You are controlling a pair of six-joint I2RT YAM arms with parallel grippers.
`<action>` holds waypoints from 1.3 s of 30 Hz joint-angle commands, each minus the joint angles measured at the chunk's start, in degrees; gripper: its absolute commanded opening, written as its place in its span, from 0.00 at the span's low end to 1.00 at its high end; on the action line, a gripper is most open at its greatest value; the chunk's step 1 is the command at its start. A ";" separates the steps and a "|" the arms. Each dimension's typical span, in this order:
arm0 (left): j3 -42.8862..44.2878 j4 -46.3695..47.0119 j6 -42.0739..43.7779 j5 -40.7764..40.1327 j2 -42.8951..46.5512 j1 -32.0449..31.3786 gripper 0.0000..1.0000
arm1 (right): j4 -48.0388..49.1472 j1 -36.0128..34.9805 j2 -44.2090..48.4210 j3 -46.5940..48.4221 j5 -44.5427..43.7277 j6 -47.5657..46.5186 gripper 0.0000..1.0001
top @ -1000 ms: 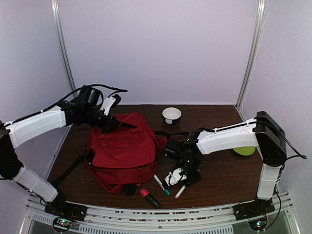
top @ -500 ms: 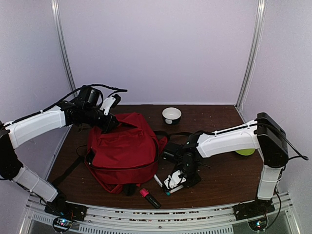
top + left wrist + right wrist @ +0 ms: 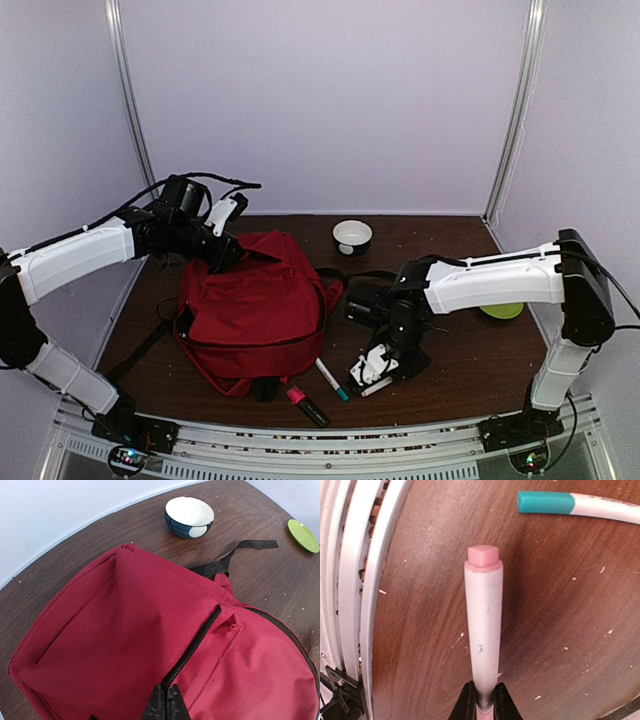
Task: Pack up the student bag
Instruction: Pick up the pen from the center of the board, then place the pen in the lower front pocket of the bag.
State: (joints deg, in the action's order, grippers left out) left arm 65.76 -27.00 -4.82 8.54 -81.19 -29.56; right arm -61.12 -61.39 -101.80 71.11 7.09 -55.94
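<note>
The red student bag [image 3: 255,310] lies on the table's left half and fills the left wrist view [image 3: 150,630]. My left gripper [image 3: 232,252] is at the bag's far top edge, shut on the end of its black zipper [image 3: 200,635]; the jaws meet at the frame's bottom [image 3: 167,702]. My right gripper [image 3: 372,372] is near the front edge, right of the bag, shut on a white pen with a pink end [image 3: 482,625], held low over the wood [image 3: 378,386]. A teal-capped pen [image 3: 332,380] lies just left of it, seen also in the right wrist view [image 3: 570,505].
A pink and black highlighter [image 3: 308,405] lies by the front rail. A white bowl [image 3: 352,236] stands at the back centre. A green plate [image 3: 500,310] is at the right, behind my right arm. Black straps [image 3: 235,555] trail from the bag.
My right gripper closed on the white pen, then rose a little and shifted slightly right with it in its jaws. The left arm and the bag have not moved.
</note>
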 commanded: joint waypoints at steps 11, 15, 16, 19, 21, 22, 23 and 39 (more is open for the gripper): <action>1.69 1.89 0.30 -0.11 1.41 0.48 0.00 | -0.65 2.63 -2.24 28.01 -1.23 4.15 0.07; 2.56 1.47 0.21 -0.01 0.91 0.50 0.00 | 7.47 2.67 -5.15 34.33 -0.96 5.26 0.07; 2.82 1.37 0.21 0.03 0.91 0.47 0.00 | 9.56 2.62 -5.65 35.12 -0.94 5.73 0.07; 3.68 1.05 -0.10 0.25 1.12 0.49 0.00 | 16.18 2.60 -7.37 36.66 -1.22 6.34 0.07; 4.29 0.61 -0.11 0.20 1.27 0.58 0.00 | 20.98 2.42 -8.36 36.88 -2.05 6.33 0.07; 4.56 0.46 -0.11 0.09 1.29 0.55 0.00 | 23.44 2.25 -8.86 36.90 -2.67 6.39 0.07; 4.82 0.20 -0.03 0.07 1.22 0.59 0.00 | 25.62 2.16 -9.38 37.02 -3.21 6.39 0.07; 6.11 -0.39 -0.73 2.51 0.64 1.52 0.00 | 37.42 0.63 -21.69 43.78 -3.00 2.44 0.07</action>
State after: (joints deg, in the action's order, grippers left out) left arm 69.12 -29.06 -4.91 9.26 -81.21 -28.77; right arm -28.58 -60.16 -121.32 113.12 3.20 -51.37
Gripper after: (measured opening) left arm 0.017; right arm 0.103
